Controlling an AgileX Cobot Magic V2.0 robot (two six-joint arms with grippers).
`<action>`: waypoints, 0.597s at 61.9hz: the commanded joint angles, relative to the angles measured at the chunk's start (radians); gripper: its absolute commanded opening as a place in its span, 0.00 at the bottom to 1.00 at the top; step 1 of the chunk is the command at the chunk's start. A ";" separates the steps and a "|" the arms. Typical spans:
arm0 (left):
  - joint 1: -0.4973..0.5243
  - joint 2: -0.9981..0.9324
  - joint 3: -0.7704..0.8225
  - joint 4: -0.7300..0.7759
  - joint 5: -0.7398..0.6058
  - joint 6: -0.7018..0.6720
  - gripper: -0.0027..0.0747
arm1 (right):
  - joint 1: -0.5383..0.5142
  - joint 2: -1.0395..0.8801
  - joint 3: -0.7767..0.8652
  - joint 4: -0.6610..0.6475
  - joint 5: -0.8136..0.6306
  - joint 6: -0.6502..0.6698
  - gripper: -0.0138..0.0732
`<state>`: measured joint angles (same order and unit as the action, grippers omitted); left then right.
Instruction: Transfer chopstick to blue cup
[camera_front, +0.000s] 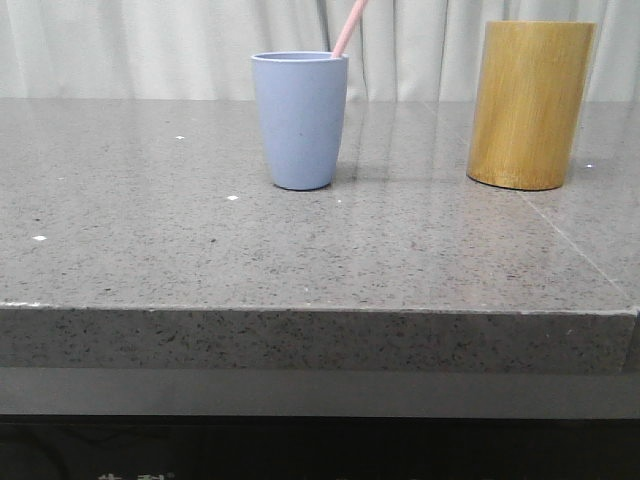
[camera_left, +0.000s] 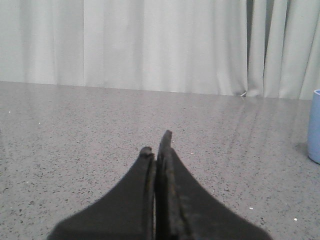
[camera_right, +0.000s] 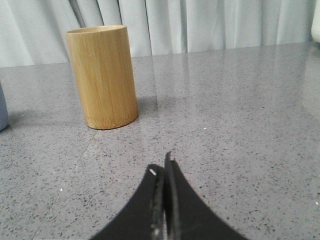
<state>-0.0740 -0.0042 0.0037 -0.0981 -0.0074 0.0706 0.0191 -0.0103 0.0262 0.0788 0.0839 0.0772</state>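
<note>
The blue cup (camera_front: 300, 120) stands upright on the grey stone table (camera_front: 300, 255), left of centre at the back. A pale pink chopstick (camera_front: 348, 27) leans out of its right rim and runs up out of the front view. A sliver of the cup shows at the edge of the left wrist view (camera_left: 315, 127) and of the right wrist view (camera_right: 2, 107). My left gripper (camera_left: 157, 145) is shut and empty, low over bare table, away from the cup. My right gripper (camera_right: 162, 167) is shut and empty, short of the bamboo cylinder. Neither gripper shows in the front view.
A taller yellow-brown bamboo cylinder (camera_front: 530, 105) stands at the back right, also in the right wrist view (camera_right: 102, 77). White curtains hang behind the table. The table's front edge (camera_front: 300, 310) runs across the front view.
</note>
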 joint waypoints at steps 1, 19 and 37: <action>0.003 -0.022 0.013 -0.010 -0.081 -0.001 0.01 | -0.005 -0.021 -0.004 0.003 -0.095 -0.006 0.08; 0.003 -0.022 0.013 -0.010 -0.081 -0.001 0.01 | -0.005 -0.021 -0.004 0.003 -0.096 -0.006 0.08; 0.003 -0.022 0.013 -0.010 -0.081 -0.001 0.01 | -0.007 -0.023 -0.004 -0.015 -0.095 -0.048 0.08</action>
<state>-0.0740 -0.0042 0.0037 -0.0981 -0.0074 0.0706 0.0191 -0.0103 0.0262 0.0802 0.0799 0.0561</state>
